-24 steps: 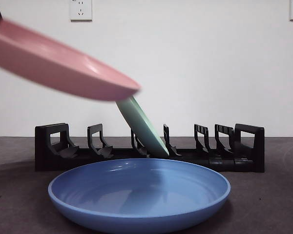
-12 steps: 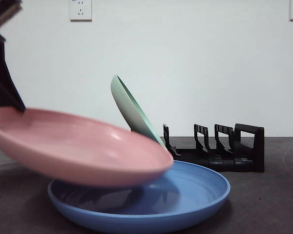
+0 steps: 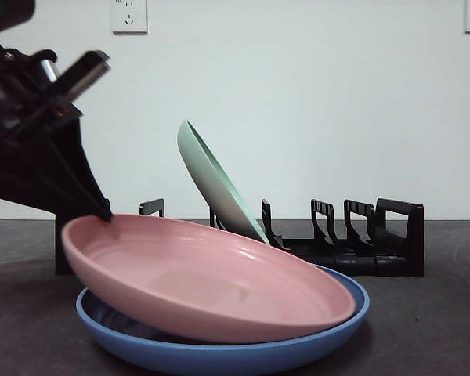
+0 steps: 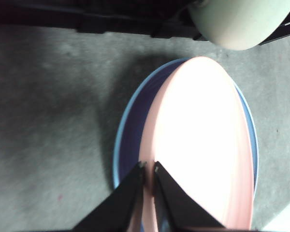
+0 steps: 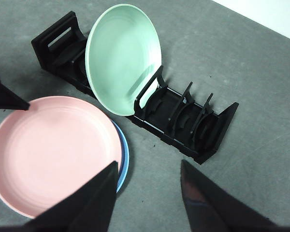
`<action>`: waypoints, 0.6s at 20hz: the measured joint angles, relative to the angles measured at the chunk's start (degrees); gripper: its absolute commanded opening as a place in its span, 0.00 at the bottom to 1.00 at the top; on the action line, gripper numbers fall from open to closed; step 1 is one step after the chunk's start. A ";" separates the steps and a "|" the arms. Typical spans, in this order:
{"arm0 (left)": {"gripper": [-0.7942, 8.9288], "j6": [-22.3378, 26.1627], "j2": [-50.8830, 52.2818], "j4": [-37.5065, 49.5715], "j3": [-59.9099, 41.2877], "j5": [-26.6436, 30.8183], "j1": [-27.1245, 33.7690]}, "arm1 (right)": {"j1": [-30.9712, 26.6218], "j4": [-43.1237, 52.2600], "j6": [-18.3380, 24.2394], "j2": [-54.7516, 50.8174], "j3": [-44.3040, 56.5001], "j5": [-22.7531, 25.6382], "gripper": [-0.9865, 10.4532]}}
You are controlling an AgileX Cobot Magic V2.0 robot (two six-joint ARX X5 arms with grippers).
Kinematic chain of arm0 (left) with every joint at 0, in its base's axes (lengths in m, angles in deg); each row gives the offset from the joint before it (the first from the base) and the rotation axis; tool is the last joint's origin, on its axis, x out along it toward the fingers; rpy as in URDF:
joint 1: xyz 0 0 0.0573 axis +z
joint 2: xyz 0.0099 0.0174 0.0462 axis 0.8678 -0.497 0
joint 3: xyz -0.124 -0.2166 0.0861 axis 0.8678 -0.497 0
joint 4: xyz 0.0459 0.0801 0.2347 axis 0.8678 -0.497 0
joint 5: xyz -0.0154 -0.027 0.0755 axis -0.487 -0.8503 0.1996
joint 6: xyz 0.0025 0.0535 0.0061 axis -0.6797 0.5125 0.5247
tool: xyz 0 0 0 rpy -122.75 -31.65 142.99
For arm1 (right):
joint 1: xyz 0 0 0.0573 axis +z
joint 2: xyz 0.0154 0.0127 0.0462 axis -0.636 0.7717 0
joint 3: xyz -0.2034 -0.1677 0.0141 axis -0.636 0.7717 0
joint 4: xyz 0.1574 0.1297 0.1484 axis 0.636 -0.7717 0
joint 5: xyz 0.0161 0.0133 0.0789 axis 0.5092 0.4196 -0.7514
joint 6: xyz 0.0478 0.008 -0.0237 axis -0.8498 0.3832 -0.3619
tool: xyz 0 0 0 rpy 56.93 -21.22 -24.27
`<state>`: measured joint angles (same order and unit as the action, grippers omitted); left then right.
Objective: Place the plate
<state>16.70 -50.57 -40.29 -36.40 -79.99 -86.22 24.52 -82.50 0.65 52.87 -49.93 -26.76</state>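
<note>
**Pink plate resting inside the blue one, rim pinched by your left gripper**

Pink and smooth, the plate you are handling lies tilted in the shallow blue plate at the front of the table; its left rim is raised, its right side sits down against the blue plate's inner wall. On the left your left gripper comes in dark and large from above, and its two black jaws are closed narrowly on that raised rim, as the left wrist view shows. Both plates are round, with low curved walls and a slightly glossy finish. The table surface is dark grey and slightly rough.

Behind the two plates runs a black plastic rack with upright dividers. A pale green plate stands in one of its middle slots, leaning back to the left, just behind the pink plate's far rim. To the right of it you can see several slots with nothing standing in them.

Your right gripper hangs above the table near the pink and blue plates, its jaws partly open with nothing between them. A white wall with two sockets closes off the back.
</note>
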 measured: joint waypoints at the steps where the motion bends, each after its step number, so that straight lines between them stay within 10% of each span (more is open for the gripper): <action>1: 0.10 -0.31 -1.07 1.05 0.00 0.00 -0.44 | 0.00 0.00 0.00 0.00 0.00 0.00 0.27; 7: 0.13 -1.31 -4.37 1.84 0.00 0.02 -0.92 | 0.00 0.00 0.00 0.00 0.00 -0.02 0.27; 12: 0.38 -1.36 -4.37 1.95 0.00 0.02 -0.92 | 0.00 0.00 0.00 0.00 0.00 -0.02 0.27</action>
<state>15.35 -54.94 -38.35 -36.40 -79.97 -87.14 24.52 -82.50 0.65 52.87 -49.93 -26.78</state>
